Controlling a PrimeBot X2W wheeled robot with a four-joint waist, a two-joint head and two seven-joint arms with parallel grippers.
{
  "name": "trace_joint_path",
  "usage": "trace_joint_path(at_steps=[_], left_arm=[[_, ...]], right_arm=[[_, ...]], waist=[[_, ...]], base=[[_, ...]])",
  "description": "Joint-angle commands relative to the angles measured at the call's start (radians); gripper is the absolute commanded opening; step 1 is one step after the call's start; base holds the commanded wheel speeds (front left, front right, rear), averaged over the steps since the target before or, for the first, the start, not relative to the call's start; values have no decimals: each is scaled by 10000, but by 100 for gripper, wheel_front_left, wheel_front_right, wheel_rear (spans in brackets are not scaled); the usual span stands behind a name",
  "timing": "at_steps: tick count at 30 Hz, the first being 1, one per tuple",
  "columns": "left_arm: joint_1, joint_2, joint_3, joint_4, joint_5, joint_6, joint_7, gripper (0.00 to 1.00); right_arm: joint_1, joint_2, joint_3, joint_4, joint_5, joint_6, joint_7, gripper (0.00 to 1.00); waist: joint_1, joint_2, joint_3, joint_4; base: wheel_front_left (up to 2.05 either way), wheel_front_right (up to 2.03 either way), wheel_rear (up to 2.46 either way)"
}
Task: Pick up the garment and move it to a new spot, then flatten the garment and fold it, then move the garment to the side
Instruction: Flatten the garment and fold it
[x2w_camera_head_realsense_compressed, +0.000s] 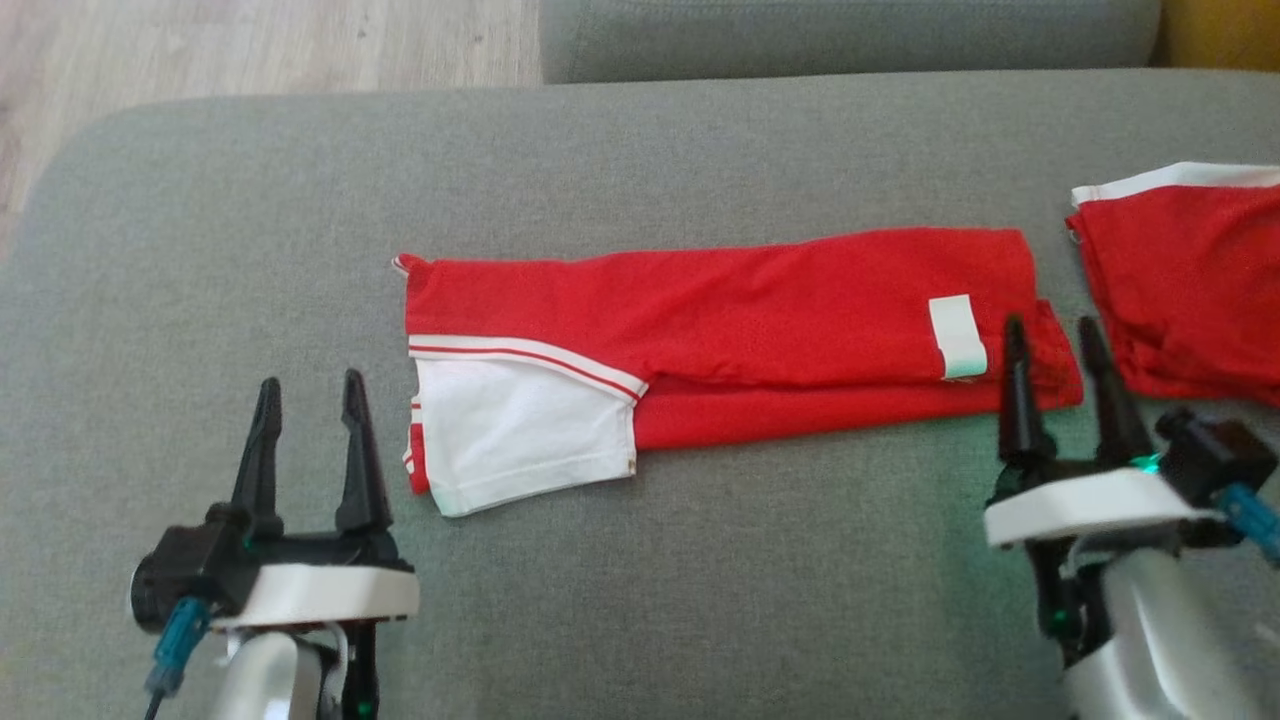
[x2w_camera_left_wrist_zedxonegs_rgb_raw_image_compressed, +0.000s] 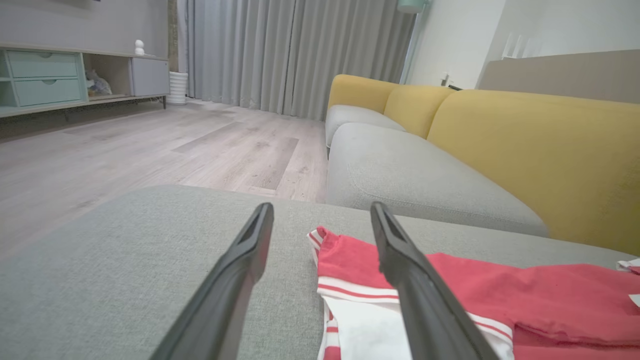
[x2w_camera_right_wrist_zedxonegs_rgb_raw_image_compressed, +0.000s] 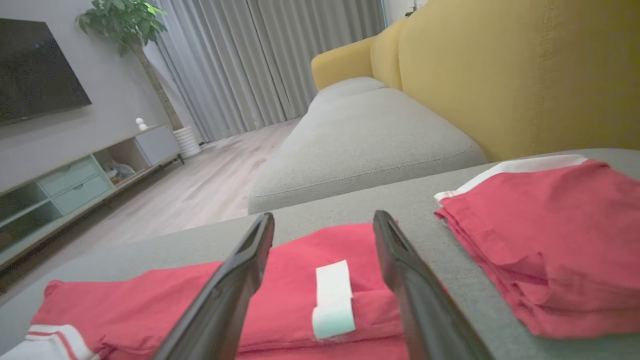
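Observation:
A red garment (x2w_camera_head_realsense_compressed: 760, 310) with a white sleeve and a white tag lies folded into a long strip across the grey cushion (x2w_camera_head_realsense_compressed: 640, 150). My left gripper (x2w_camera_head_realsense_compressed: 310, 395) stands open near the front left, just left of the white sleeve end (x2w_camera_left_wrist_zedxonegs_rgb_raw_image_compressed: 360, 325), touching nothing. At the strip's right end my right gripper (x2w_camera_head_realsense_compressed: 1052, 335) is open, its fingertips over the red cloth (x2w_camera_right_wrist_zedxonegs_rgb_raw_image_compressed: 300, 280) beside the white tag (x2w_camera_right_wrist_zedxonegs_rgb_raw_image_compressed: 332, 300), with nothing held between them.
A second folded red garment (x2w_camera_head_realsense_compressed: 1190, 280) with a white band lies at the right edge of the cushion (x2w_camera_right_wrist_zedxonegs_rgb_raw_image_compressed: 540, 235). Beyond are another grey seat (x2w_camera_left_wrist_zedxonegs_rgb_raw_image_compressed: 400, 170), yellow backrests (x2w_camera_left_wrist_zedxonegs_rgb_raw_image_compressed: 540, 150), wooden floor (x2w_camera_left_wrist_zedxonegs_rgb_raw_image_compressed: 150, 150) and a low cabinet (x2w_camera_left_wrist_zedxonegs_rgb_raw_image_compressed: 50, 80).

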Motion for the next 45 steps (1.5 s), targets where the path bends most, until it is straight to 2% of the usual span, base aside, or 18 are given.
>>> trace_joint_path(at_steps=[1, 13, 18, 26, 27, 28, 33, 40, 43, 45], left_arm=[[-532, -26, 421, -248, 162, -98, -52, 100], [-998, -195, 470, -28, 470, -495, -53, 100], [-1115, -206, 459, 28, 388, -530, -53, 100], [-1167, -208, 430, 71, 337, -459, -53, 100], [-1168, -208, 436, 78, 347, -458, -53, 100], [-1167, -208, 443, 84, 358, -457, -53, 100], [-1091, -209, 490, 110, 381, -435, -53, 100], [-936, -209, 439, 132, 303, -418, -53, 100], [-851, -209, 429, 141, 275, -403, -53, 100], [-793, -209, 413, 147, 255, -400, -53, 100]], right_arm=[[-594, 31, -65, -109, -324, 67, -108, 100], [-2229, 33, -2401, 2913, -2136, 67, 102, 100], [-2653, 33, -2400, 4171, -2217, 67, 192, 100], [-3069, 33, -2328, 5501, -2329, 67, 177, 100], [-3120, 33, -2286, 5640, -2352, 67, 178, 39], [-3163, 33, -2250, 5735, -2393, 67, 165, 0], [-3306, 33, -2715, 5742, -2739, 67, 54, 0], [-3149, -136, -4489, 4768, -4083, 67, 85, 0], [-3202, -78, -4614, 4338, -4221, 67, 226, 0], [-3241, -28, -4351, 4111, -4145, 67, 355, 0]], waist=[[0, -1, 177, 30], [0, -1, 953, 332], [0, -1, 1086, 444], [0, -1, 1063, 453], [0, -1, 1048, 440], [0, -1, 1030, 424], [0, -1, 839, 292], [0, -1, 432, 179], [0, -1, 235, 134], [0, -1, 106, 126]], base=[[0, 0, 0], [0, 0, 0], [0, 0, 0], [0, 0, 0], [0, 0, 0], [0, 0, 0], [0, 0, 0], [0, 0, 0], [0, 0, 0], [0, 0, 0]])
